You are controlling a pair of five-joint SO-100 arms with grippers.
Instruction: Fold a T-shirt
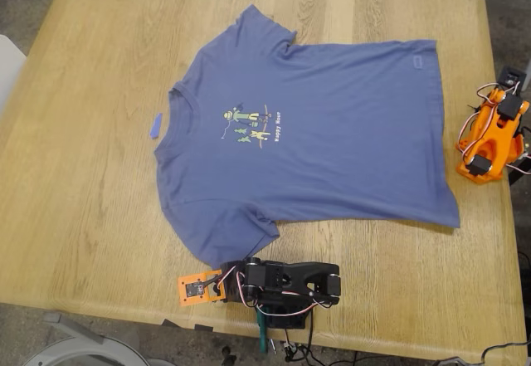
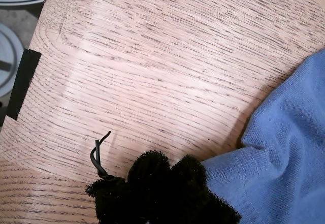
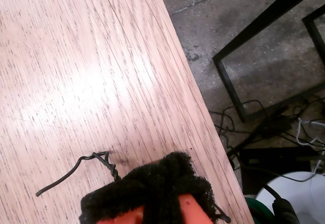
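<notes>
The T-shirt (image 1: pixel 315 150) lies spread flat and face up on the wooden table (image 1: pixel 91 175), collar toward the exterior view's left and hem toward its right, with the small cartoon print (image 1: pixel 247 125) showing on the chest. Nothing is folded yet.

My first gripper (image 2: pixel 167 176) sits folded low at the table's near edge, just beside the near sleeve (image 1: pixel 232 233). In the first wrist view its black fuzzy-padded tips lie pressed together with nothing between them, and the sleeve's hemmed edge (image 2: pixel 238 165) lies right next to them, touching or almost so. A short black wire (image 2: pixel 97 155) sticks out from the padding over bare wood.

My second gripper (image 3: pixel 152 183) rests on the table beyond the shirt's hem, at the exterior view's right, well apart from the cloth. Its padded tips appear closed on nothing, though the second wrist view shows only their top, so I cannot tell for sure. Ahead of it is bare wood, then the table edge, with the floor, a black metal frame (image 3: pixel 264 26) and loose cables (image 3: pixel 264 132) past that.

A small blue scrap (image 1: pixel 156 125) lies on the wood just outside the collar, far from both grippers. Nothing rests on the shirt.
</notes>
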